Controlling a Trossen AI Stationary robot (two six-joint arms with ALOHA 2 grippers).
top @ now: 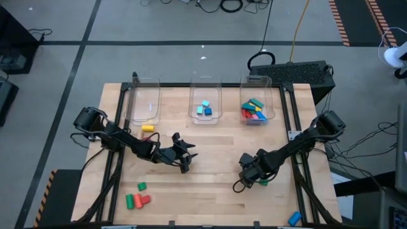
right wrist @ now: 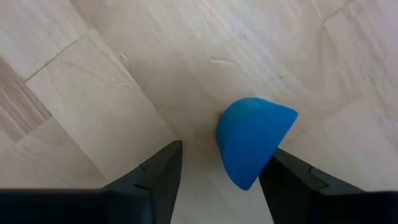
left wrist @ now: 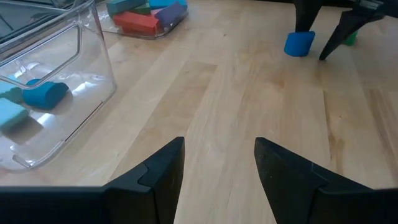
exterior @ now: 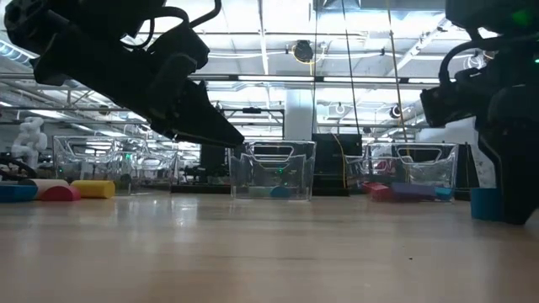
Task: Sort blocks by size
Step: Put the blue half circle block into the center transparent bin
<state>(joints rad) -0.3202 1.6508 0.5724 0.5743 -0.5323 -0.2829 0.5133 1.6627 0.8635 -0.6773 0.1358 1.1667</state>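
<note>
At the near left of the wooden surface (top: 210, 191) lie red and green blocks (top: 137, 199). The right claw (right wrist: 221, 165) stands released over a blue cylinder (right wrist: 252, 140), which touches one finger on the surface. The left claw (top: 184, 154) hovers released and empty mid-surface. Farther off, two of three clear bins (top: 205, 102) hold sorted blocks, with a yellow block (top: 147, 128) nearby.

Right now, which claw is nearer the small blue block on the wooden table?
The right claw: the small blue block sits between its fingers. The left claw is farther off, near mid-table.
</note>
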